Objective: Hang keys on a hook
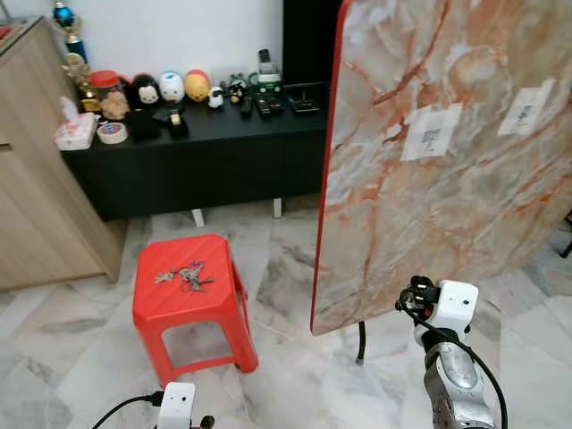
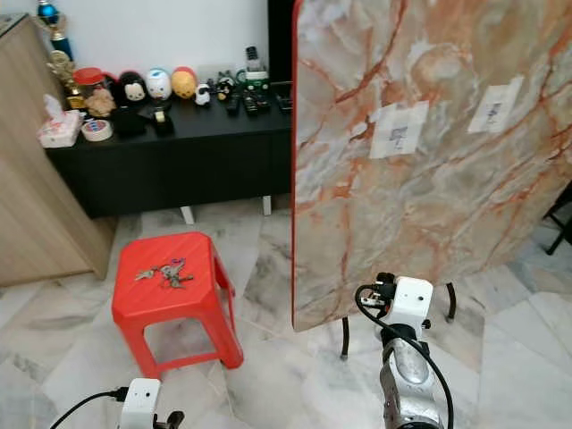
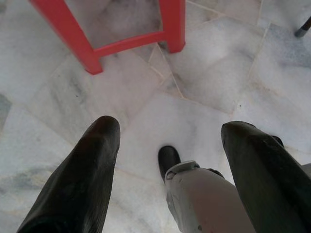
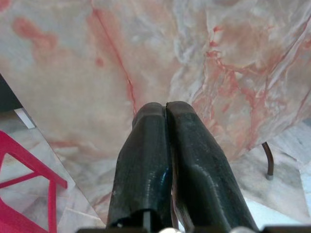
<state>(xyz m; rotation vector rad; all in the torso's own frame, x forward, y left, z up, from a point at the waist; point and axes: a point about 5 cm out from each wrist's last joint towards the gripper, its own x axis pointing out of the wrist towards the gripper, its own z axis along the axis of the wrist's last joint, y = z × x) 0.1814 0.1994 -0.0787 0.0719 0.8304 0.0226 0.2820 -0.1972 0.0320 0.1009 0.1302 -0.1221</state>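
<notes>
Flat, keys [image 1: 184, 276] (long axis sideways) on stool [image 1: 147, 302]

A tilted marble tabletop [image 1: 447, 161] runs past the frame's top and right edges, hiding the wall behind, while the keys [image 1: 184, 275] on the red stool [image 1: 188, 299] are too small to count.

The room is evenly and brightly lit — no glare is seen on the marble floor [image 1: 286, 268]. A soft shadow is cast beneath the red stool [image 1: 189, 290]. The head views are rendered sharp. In the wrist views the near black fingers [image 3: 82, 179] are slightly blurred — the floor behind stays clear.
</notes>
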